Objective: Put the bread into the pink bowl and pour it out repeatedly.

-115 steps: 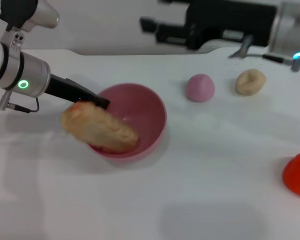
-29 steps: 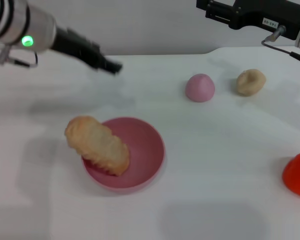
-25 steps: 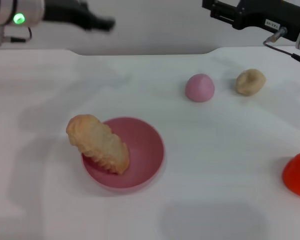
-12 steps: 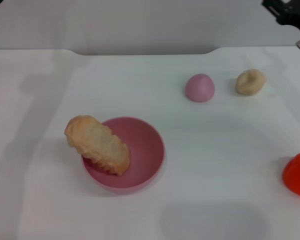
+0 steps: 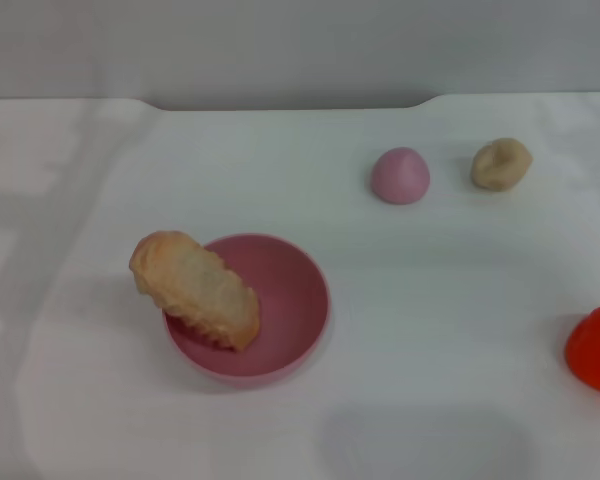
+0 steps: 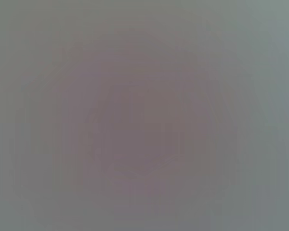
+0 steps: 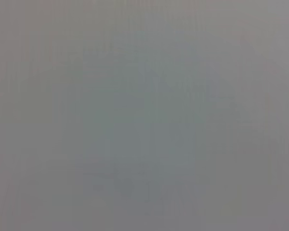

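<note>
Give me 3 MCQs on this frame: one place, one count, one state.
1. Where is the bread?
A. flat on the table by the bun
B. leaning over the bowl's left rim, one end inside
C. on the red thing

2. How many pink things are on the table?
A. one
B. two
C. four

3. Is any gripper on the bread?
A. none, no gripper in view
B. left gripper clamps it
C. right gripper clamps it

Key:
1 B: one end of the bread sits in the bowl, the other sticks up past its left rim.
2 B: the bowl and the dome are the only pink things; the bun is beige and the thing at the right edge is red.
3 A: the head view shows no arm, and the wrist views show nothing clear.
</note>
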Robot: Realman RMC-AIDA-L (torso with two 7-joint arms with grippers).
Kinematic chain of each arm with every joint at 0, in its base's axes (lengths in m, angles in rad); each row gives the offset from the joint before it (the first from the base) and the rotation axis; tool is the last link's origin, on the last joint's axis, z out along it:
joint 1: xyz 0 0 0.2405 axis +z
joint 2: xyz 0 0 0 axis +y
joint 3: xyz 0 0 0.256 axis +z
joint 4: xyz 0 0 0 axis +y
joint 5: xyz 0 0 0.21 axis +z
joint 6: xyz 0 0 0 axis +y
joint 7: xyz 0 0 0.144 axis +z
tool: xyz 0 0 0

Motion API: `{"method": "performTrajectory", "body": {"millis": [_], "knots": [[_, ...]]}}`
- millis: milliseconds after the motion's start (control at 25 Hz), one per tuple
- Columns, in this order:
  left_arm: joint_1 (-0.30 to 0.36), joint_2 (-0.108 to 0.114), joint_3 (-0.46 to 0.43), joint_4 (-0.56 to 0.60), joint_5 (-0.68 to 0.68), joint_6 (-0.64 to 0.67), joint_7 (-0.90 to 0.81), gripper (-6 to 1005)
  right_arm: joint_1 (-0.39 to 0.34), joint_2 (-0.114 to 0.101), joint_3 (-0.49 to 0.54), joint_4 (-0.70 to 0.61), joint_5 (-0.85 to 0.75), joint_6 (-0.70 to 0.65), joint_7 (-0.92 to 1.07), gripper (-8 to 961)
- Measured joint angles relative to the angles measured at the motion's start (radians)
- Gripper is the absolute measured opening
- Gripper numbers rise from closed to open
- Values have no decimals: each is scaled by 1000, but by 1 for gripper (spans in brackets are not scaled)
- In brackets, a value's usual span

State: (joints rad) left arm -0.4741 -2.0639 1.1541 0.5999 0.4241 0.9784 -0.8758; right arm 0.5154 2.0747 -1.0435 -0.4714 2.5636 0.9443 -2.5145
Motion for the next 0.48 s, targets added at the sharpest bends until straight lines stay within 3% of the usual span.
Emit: {"method": "performTrajectory", "body": {"millis": [120,200,240,480], "knots": [[-41,0,-43,-230,-173,284,168,826,0,1,31,6,1,0,-33,701],[-46,-2,-48,-285,-209,359,217,826,4,1,76,24,2,1,-46,701],[-38,-8,-43,-338,-229,451,323,826,8,1,103,36,2,1,-51,701],[-15,-5,-49,-356,-243,432,409,826,21,-3,239,75,3,1,-93,701]]}}
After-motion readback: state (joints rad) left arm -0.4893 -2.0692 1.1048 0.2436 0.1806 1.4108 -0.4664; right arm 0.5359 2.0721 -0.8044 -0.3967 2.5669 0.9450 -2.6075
